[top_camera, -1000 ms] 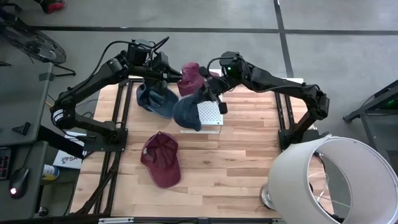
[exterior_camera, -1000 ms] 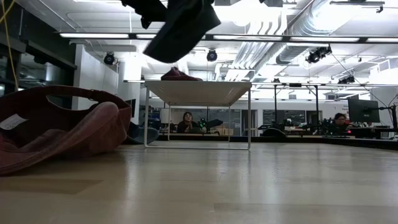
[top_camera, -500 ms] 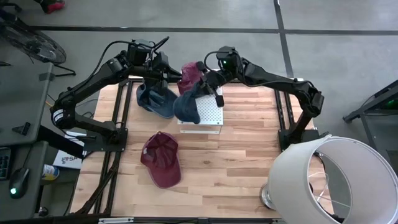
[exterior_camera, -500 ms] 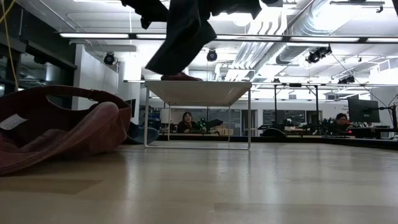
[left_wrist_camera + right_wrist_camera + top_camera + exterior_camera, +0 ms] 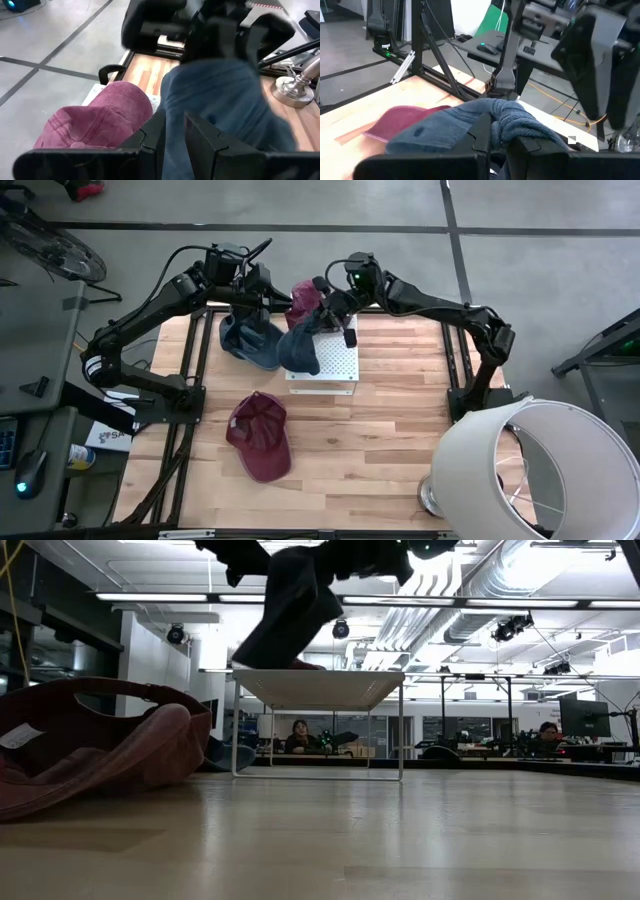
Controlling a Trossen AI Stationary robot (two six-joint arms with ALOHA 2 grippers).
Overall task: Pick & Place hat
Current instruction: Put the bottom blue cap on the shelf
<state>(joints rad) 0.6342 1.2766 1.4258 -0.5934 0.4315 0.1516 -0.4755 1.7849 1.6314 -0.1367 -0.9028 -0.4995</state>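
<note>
1. Right hand (image 5: 322, 320) is pinched tight on the crown of a blue hat (image 5: 301, 352), which hangs from it over the white perforated platform (image 5: 335, 370); the right wrist view shows bunched denim (image 5: 512, 120) squeezed between the dark fingers.
2. Compared with a second ago, that hand has moved a little toward 12 o'clock across the tabletop (image 5: 380, 440) and slightly down, staying over the platform's far part, and the hat has travelled with it.
3. From table level, the hat (image 5: 285, 605) now dangles steeper, its lower edge almost at the platform's top (image 5: 320, 680), where earlier it hung higher and flatter.
4. Left hand (image 5: 256, 302) sits unchanged at about 10 o'clock on the tabletop, its fingers narrowly parted, above a second blue hat (image 5: 248, 340) lying on the wood.
5. One maroon hat (image 5: 308, 302) rests at the platform's far edge, just beside the carried hat.
6. Another maroon hat (image 5: 260, 437) lies open side up toward 7 o'clock, well apart from the others and not moved.
7. At 4 o'clock stands a large white lampshade (image 5: 535, 470).
</note>
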